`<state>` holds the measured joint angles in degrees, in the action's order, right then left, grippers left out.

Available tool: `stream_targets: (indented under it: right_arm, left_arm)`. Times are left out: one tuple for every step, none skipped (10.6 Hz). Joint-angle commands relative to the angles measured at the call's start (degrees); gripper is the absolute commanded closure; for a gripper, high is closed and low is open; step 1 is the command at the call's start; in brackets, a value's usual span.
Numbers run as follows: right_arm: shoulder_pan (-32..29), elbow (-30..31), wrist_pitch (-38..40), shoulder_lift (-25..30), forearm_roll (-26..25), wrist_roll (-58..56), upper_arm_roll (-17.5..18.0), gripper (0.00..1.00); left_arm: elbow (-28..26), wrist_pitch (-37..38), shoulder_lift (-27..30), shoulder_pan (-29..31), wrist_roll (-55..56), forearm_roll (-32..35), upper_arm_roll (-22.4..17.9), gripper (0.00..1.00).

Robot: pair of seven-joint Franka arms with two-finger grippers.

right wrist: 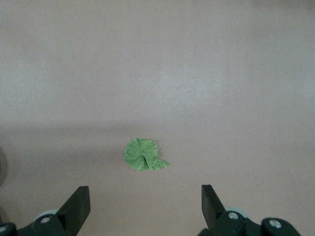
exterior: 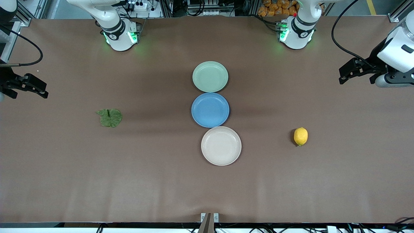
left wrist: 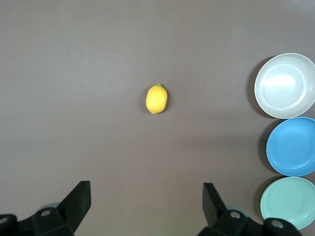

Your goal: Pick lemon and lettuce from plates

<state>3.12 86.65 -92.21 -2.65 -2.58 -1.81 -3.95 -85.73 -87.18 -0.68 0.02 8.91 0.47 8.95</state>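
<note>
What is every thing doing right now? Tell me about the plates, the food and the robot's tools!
lemon: lying on the bare table, toward the left arm's end, on no plate.
lettuce: lying flat on the table, toward the right arm's end, on no plate.
green plate: empty.
blue plate: empty.
beige plate: empty.
left tool: open, holding nothing.
right tool: open, holding nothing.

Front cam sits high, facing both robots across the whole table (exterior: 64,181). Each wrist cam looks straight down from well up; left wrist and front share the three plates (left wrist: 290,147).
</note>
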Motion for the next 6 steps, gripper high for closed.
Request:
stream_targets:
  right_arm:
    - [-0.4,0.45,0.19,1.15,1.26,-0.57,0.08,0.0]
    - [-0.4,0.45,0.19,1.15,1.26,-0.57,0.08,0.0]
    - [-0.4,0.45,0.19,1.15,1.26,-0.57,0.08,0.0]
    - [-0.4,0.45,0.19,1.15,1.26,-0.57,0.08,0.0]
    - [-0.4,0.45,0.19,1.15,1.26,-0.57,0.08,0.0]
    - [-0.4,0.45,0.19,1.15,1.26,-0.57,0.08,0.0]
  left_arm:
    - [-0.75,-0.54,1.12,-0.28,-1.26,-0.47,-0.6,0.0]
    - [-0.75,-0.54,1.2,-0.37,-1.26,-0.38,-0.6,0.0]
    - [-0.75,-0.45,1.2,-0.37,-1.26,-0.38,-0.6,0.0]
    - [-0.75,-0.53,1.2,-0.37,-1.26,-0.29,-0.6,0.0]
    - [-0.75,-0.45,1.12,-0.46,-1.26,-0.21,-0.6,0.0]
    - [-0.75,-0.45,1.12,-0.55,-1.26,0.06,-0.6,0.0]
